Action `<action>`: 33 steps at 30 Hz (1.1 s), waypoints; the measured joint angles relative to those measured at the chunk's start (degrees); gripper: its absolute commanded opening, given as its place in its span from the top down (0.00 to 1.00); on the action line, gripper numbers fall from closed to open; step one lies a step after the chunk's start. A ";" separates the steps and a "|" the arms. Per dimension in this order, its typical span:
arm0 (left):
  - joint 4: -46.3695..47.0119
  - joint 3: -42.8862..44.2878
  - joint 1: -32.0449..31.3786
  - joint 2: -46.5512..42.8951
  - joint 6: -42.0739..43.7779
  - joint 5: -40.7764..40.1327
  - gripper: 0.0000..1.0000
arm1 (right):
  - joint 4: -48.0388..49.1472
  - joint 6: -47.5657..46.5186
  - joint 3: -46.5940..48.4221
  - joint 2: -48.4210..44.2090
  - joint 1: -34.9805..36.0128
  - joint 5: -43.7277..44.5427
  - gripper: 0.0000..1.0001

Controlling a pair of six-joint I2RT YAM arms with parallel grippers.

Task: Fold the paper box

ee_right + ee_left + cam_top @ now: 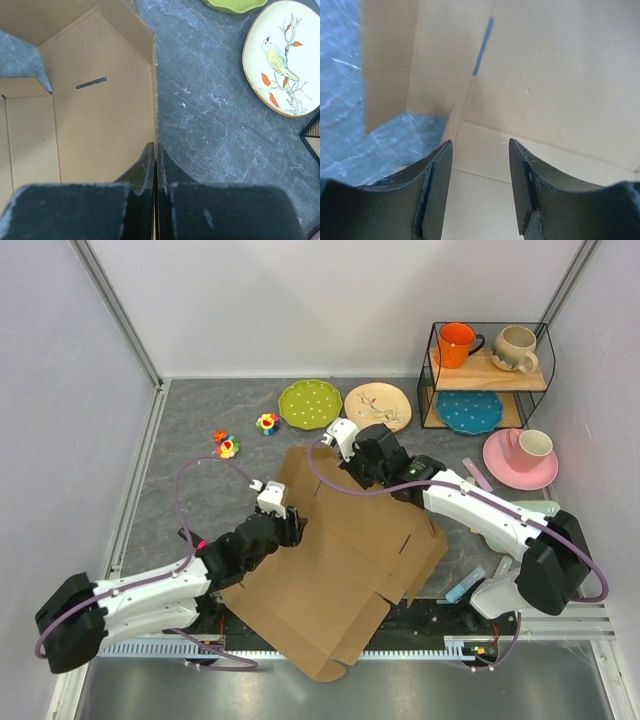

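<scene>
The paper box (pixel 340 570) is a brown cardboard sheet with flaps, lying partly unfolded across the table's middle. My right gripper (pixel 362 472) is at its far edge. In the right wrist view this gripper (pixel 156 147) is shut on the thin edge of a cardboard panel (pixel 100 125), which runs up between the fingers. My left gripper (pixel 293 527) hovers over the sheet's left part. In the left wrist view it (pixel 479 150) stands open, with only bare cardboard (pixel 560 75) and a fold line showing behind the gap and a flap (pixel 385 65) standing to the left.
A green plate (pixel 310 403) and a bird plate (pixel 378 406) lie just beyond the box. A wire shelf (pixel 488 375) with mugs and a blue plate stands at the back right, and a pink plate with a cup (pixel 520 458) lies beside it. Small toy flowers (pixel 228 445) lie at the back left.
</scene>
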 measured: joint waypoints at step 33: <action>-8.24 7.04 8.00 11.15 -12.50 5.27 0.92 | -1.79 0.94 -0.02 -2.03 2.51 1.05 1.00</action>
